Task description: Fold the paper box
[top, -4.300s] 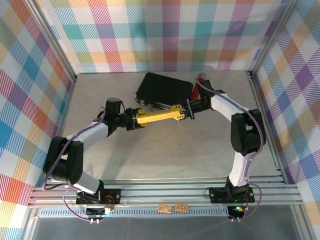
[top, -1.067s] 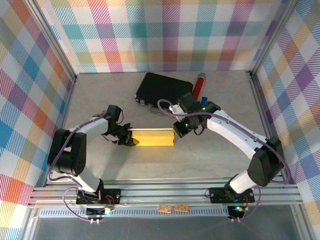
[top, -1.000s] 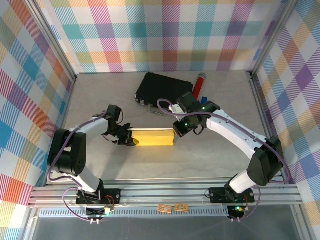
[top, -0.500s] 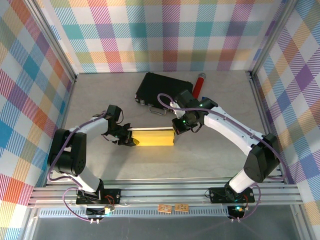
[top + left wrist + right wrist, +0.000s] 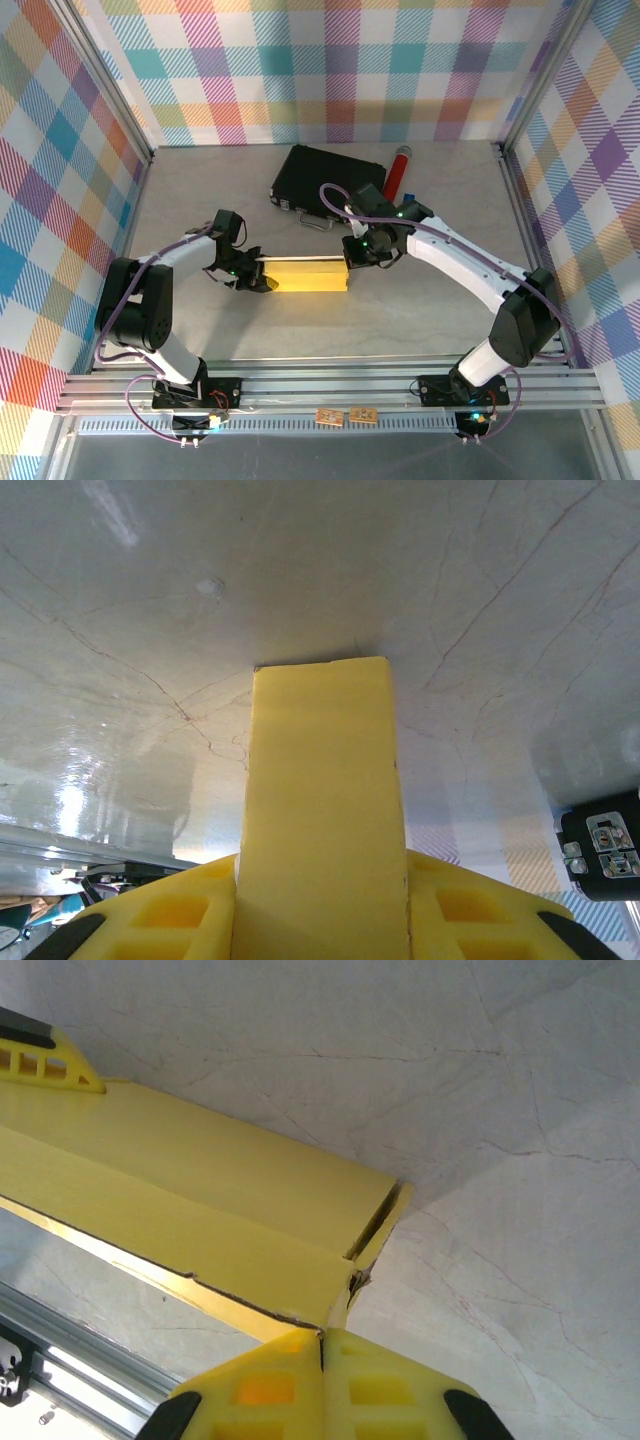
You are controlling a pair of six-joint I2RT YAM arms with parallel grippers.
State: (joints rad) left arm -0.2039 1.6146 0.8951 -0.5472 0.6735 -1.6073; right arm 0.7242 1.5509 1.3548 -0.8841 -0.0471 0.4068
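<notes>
You have the paper box [image 5: 305,274] opened out on the worktop [image 5: 400,320], nearer you than the black case [image 5: 325,178]. Its long axis runs left to right. It is bright yellow with one lengthwise crease, and its right end gapes slightly. The left end effector [image 5: 262,276] clamps the box's left end. The right end effector [image 5: 349,263] is clenched shut, its tips against the right end.

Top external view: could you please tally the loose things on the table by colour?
Yellow: 1, the paper box
Black: 1, the hard case
Red: 1, the cylinder
Blue: 1, the small thing by the right arm
Total: 4
</notes>
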